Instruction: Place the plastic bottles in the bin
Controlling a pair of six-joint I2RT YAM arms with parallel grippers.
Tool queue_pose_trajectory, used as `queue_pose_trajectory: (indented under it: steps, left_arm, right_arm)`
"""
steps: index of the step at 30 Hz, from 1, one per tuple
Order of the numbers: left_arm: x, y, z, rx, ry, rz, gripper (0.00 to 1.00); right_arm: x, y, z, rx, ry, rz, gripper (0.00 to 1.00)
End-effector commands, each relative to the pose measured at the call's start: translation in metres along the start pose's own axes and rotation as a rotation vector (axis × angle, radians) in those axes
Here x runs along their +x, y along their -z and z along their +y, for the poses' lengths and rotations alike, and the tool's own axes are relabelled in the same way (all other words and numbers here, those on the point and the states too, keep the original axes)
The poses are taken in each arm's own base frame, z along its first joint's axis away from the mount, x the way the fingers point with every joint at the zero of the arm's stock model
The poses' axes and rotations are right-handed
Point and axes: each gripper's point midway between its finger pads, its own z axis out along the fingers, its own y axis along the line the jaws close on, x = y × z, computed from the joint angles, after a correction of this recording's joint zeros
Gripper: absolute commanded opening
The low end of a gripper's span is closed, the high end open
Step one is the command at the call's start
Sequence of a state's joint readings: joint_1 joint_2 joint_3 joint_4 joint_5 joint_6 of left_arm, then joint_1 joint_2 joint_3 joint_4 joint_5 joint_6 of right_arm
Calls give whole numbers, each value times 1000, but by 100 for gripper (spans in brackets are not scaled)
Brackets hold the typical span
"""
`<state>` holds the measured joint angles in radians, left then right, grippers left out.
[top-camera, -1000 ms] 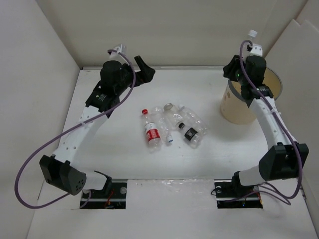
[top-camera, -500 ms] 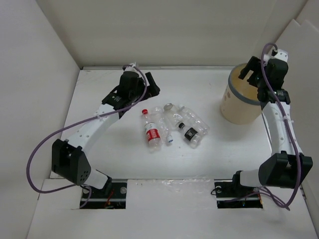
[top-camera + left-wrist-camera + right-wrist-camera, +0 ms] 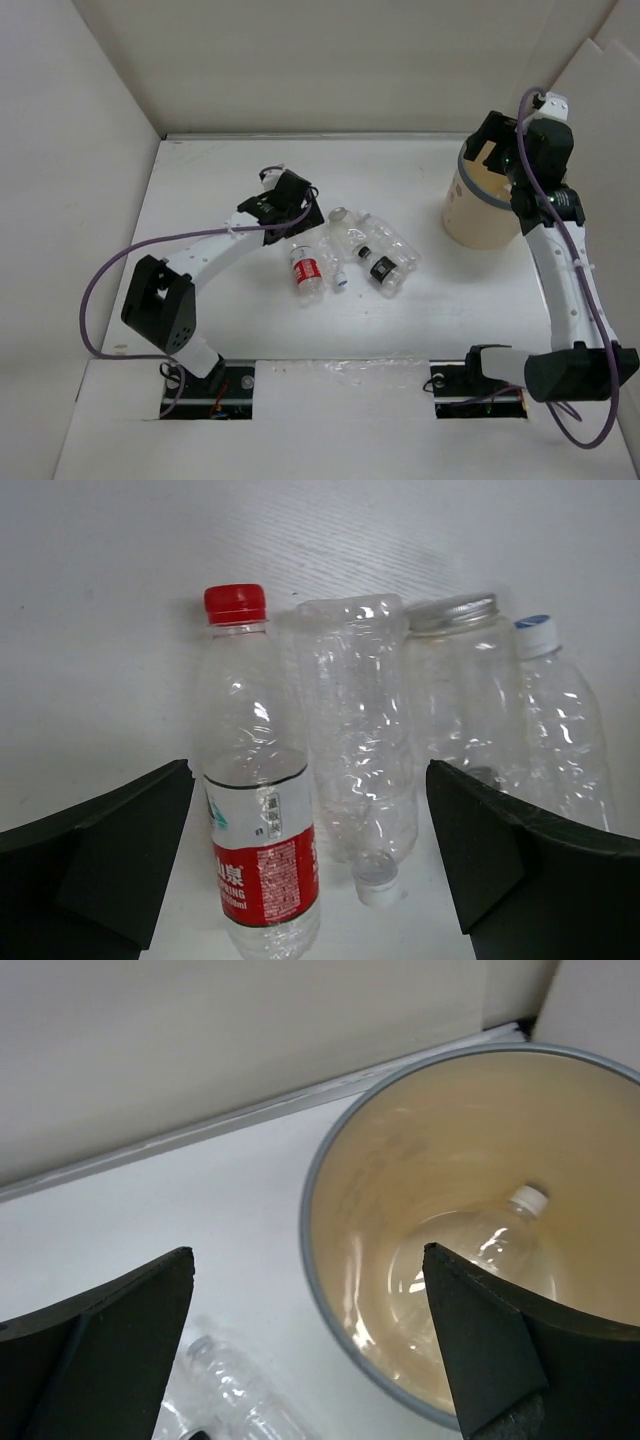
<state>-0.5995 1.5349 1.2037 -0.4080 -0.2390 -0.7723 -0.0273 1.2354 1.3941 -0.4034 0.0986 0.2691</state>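
Note:
Several clear plastic bottles lie bunched mid-table. The red-capped, red-labelled bottle [image 3: 307, 270] [image 3: 255, 810] lies leftmost, with a black-labelled bottle [image 3: 383, 268] to its right. My left gripper [image 3: 295, 210] [image 3: 308, 780] hovers open just over the cluster's far left end, its fingers straddling the red-capped bottle and a crumpled clear bottle [image 3: 355, 750]; it touches neither. The tan bin [image 3: 470, 222] [image 3: 341, 1341] stands at the right rear. My right gripper [image 3: 492, 150] [image 3: 307, 1255] hangs open and empty above its rim. A white-capped bottle [image 3: 490, 1250] lies inside the bin.
White walls enclose the table on the left, back and right, and the bin stands close to the right wall. A silver-capped bottle [image 3: 455, 680] and a white-capped bottle [image 3: 565, 730] lie to the right of my left fingers. One clear bottle [image 3: 235, 1390] lies left of the bin.
My right gripper opened over the bin and the white-capped bottle it held has dropped inside. My left arm swung down from the rear of the table to just above the bottle cluster.

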Motion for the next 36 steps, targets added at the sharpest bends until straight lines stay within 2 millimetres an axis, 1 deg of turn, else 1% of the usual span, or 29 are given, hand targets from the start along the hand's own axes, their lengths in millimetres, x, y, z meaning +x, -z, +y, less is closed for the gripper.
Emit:
queue_pose_trajectory:
  steps: [1, 3, 5, 6, 7, 8, 9, 10, 11, 14, 15, 16, 17, 18, 19, 22, 23, 24, 25, 26, 27, 28, 30, 31, 32, 33, 34, 35, 36]
  left_arm:
    - [16, -19, 28, -136, 29, 20, 100]
    - [28, -30, 37, -168, 26, 46, 100]
    - [34, -39, 45, -182, 39, 50, 100]
    - [36, -40, 46, -183, 38, 51, 98]
    - [39, -45, 50, -188, 44, 60, 96]
    - [45, -51, 57, -198, 49, 74, 93]
    - [47, -53, 59, -197, 50, 73, 93]
    - [53, -56, 61, -199, 47, 89, 86]
    - [54, -57, 66, -211, 52, 93, 84]
    - [70, -68, 77, -230, 52, 120, 75]
    - [77, -71, 83, -249, 45, 136, 69]
    - [79, -73, 89, -262, 63, 138, 57]
    - [80, -75, 93, -277, 59, 132, 42]
    - [79, -77, 105, -307, 71, 130, 21]
    - [82, -76, 113, -329, 83, 140, 13]
    - [62, -62, 128, -379, 102, 87, 4]
    - [47, -56, 123, -372, 107, 47, 2]
    - [25, -41, 117, -355, 121, -24, 1]
    - [11, -32, 111, -336, 133, -64, 1]
    - [-13, -20, 95, -286, 151, -122, 1]
    - [-31, -7, 86, -248, 122, -169, 1]
    - [-55, 14, 71, -180, 123, -234, 1]
    - [-101, 49, 41, -60, 123, -358, 1]
    - [-122, 72, 27, 12, 113, -424, 1]
    - [-129, 83, 20, 43, 88, -439, 1]
    - [-151, 102, 2, 124, 89, -503, 1]
    - [-156, 110, -12, 185, 65, -505, 1]
    - [-162, 120, -24, 238, 11, -519, 1]
    - [-166, 125, -34, 278, -5, -515, 1]
  right_arm:
    - [-9, 17, 30, -100, 27, -35, 100]
    - [-3, 20, 37, -126, 32, -23, 100]
    - [-6, 24, 44, -152, 32, -35, 100]
    - [0, 24, 48, -169, 45, -21, 100]
    - [-2, 28, 52, -184, 46, -28, 100]
    - [0, 29, 57, -196, 49, -25, 100]
    - [0, 32, 56, -197, 48, -28, 100]
    - [1, 33, 60, -207, 50, -25, 100]
    - [-1, 33, 61, -209, 49, -34, 100]
    - [-2, 37, 64, -222, 50, -40, 100]
    - [-1, 38, 68, -231, 52, -38, 100]
    - [-3, 42, 69, -242, 51, -44, 100]
    - [-2, 43, 74, -260, 53, -39, 100]
    - [-1, 44, 76, -268, 65, -38, 100]
    - [0, 45, 78, -280, 77, -36, 100]
    - [11, 56, 106, -410, 142, -10, 100]
    - [11, 61, 120, -481, 167, -19, 100]
    - [25, 77, 149, -645, 196, 15, 100]
    - [46, 80, 163, -733, 213, 63, 100]
    - [54, 86, 182, -846, 228, 60, 100]
    - [72, 104, 201, -1003, 238, 103, 100]
    - [96, 116, 217, -1086, 227, 158, 100]
    - [111, 128, 242, -1192, 191, 178, 100]
    - [122, 144, 259, -1250, 202, 188, 100]
    - [129, 148, 268, -1264, 198, 201, 100]
    - [131, 150, 279, -1280, 202, 196, 100]
    - [133, 154, 288, -1306, 213, 191, 100]
    - [130, 166, 301, -1350, 217, 177, 100]
    - [129, 169, 307, -1366, 207, 174, 100]
